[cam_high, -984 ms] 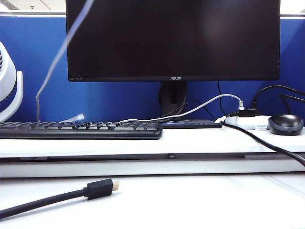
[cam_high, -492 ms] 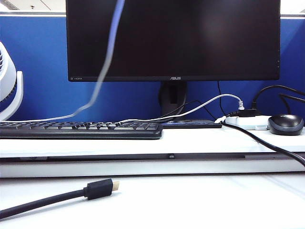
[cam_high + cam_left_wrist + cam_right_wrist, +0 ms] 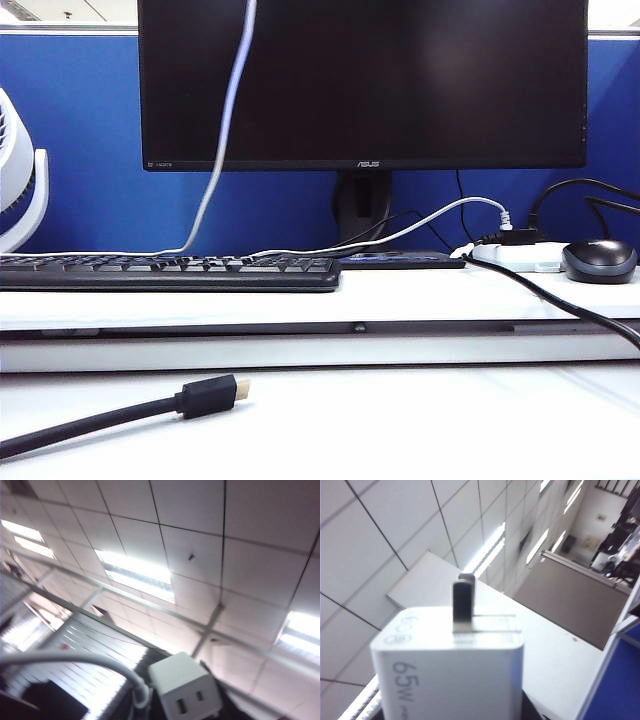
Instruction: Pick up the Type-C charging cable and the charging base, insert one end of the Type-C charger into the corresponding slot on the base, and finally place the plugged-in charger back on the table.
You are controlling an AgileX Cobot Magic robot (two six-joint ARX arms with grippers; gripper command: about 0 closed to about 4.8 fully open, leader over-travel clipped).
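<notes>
Neither gripper shows in the exterior view. The thin white Type-C charging cable hangs from above the picture down to the keyboard. In the left wrist view the cable curves into my left gripper, which is shut on it and pointing at the ceiling. Right beside it is the white charging base, its port face with two dark slots turned toward the cable end. In the right wrist view the charging base, marked 65W and prongs up, sits in my right gripper, which is shut on it. The table lies below.
A black keyboard and a monitor stand on the raised shelf. At the right are a power strip, a mouse and a greyish-white cable. A thick black cable with a gold-tipped plug lies front left. A fan stands far left.
In the exterior view the hanging white cable has swung to the right and now drops more steeply. Its lower part has settled along the keyboard's back edge.
</notes>
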